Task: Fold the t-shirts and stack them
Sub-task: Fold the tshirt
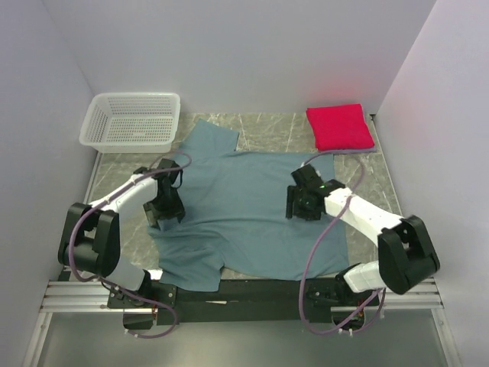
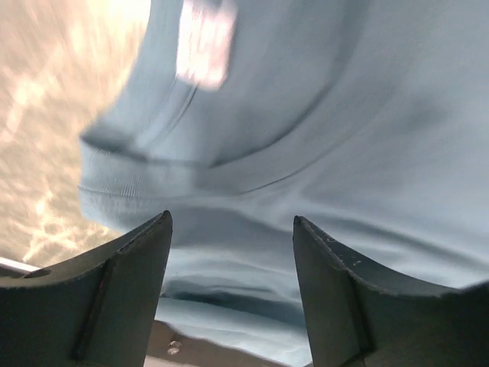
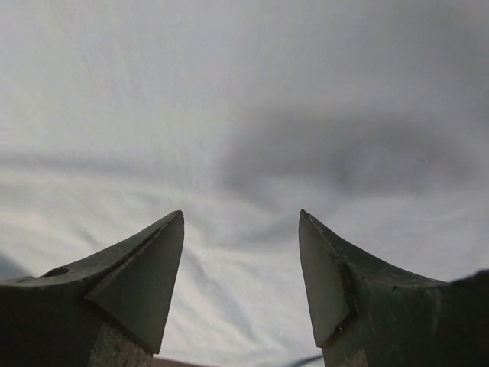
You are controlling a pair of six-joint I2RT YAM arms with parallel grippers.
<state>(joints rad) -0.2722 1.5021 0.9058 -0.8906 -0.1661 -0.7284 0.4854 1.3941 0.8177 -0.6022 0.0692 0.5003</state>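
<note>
A muted teal-blue short-sleeved cotton t-shirt (image 1: 244,206) lies spread nearly flat across the middle of the grey marbled bench (image 1: 275,131), its soft knit showing shallow ripples and a few long creases. Its near hem reaches the black rail at the bench's front edge. In the left wrist view a thicker stitched band (image 2: 114,172) runs along one edge of the cloth, and a pale blurred patch (image 2: 205,38) sits on the fabric beyond it.

A bright crimson-pink t-shirt (image 1: 340,127) rests folded into a neat square pad at the far right corner, apart from the teal one. A white plastic mesh basket (image 1: 136,96) with a rounded rim stands at the far left corner, just beside the teal cloth.

The left claw (image 1: 164,208) hangs over the shirt's left side and the right claw (image 1: 299,203) over its right side. Both stand wide, their 2 dark wedge-shaped fingers (image 3: 137,283) parted with nothing between them.
</note>
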